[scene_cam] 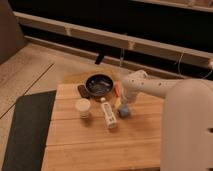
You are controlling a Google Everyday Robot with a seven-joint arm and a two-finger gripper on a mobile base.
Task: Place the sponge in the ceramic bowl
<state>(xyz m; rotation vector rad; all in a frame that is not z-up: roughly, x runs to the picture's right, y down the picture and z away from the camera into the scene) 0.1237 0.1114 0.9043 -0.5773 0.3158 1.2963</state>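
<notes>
One gripper [123, 103]: at the lower end of the arm [150, 87], pointing down over the right half of the table [100, 147], directly above the sponge [123, 113].
Grip state: cannot be told; the wrist housing covers the gripper, so released, clenched or grasping are all possible.
Sponge: small blue-grey block lying on the table under the gripper, outside the ceramic bowl [99, 84]; whether the gripper touches it cannot be told.
Arm: white, enters from the right, runs leftward above the table and bends down at the wrist.
Orange item [117, 90]: thin, just left of the wrist, between the ceramic bowl and the sponge.
White bottle [108, 115]: long oblong lying on its side, just left of the sponge, its length running from the far side of the table toward the near side.
Ceramic bowl: dark, round and shallow with a glossy inside; stands near the table's far edge, up and left of the gripper, apart from the sponge.
Dark flat object [81, 91]: against the bowl's left rim; its kind cannot be told.
Cup [83, 107]: cream-coloured, upright, left of the white bottle and nearer the camera than the bowl.
Table: light wooden planks, bearing all the items above.
Mat [27, 130]: dark, on the floor along the table's left side.
Robot body [187, 130]: large white mass filling the right foreground.
</notes>
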